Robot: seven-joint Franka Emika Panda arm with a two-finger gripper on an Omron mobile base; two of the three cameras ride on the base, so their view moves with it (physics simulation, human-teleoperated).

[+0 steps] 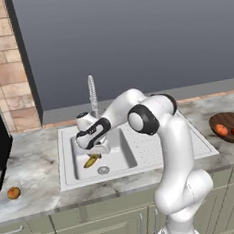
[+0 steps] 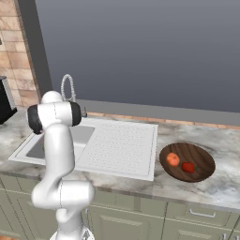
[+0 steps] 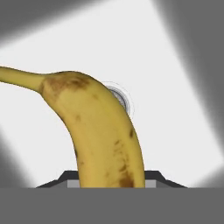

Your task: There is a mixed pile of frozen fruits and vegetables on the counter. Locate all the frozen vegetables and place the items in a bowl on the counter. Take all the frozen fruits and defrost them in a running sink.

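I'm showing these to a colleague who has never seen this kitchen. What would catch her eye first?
The white arm bent low over the sink, its gripper shut on a yellow banana hanging over the basin. Next, the dark wooden bowl on the counter right of the sink, holding a peach and a red pepper. A small orange fruit sits alone left of the sink.
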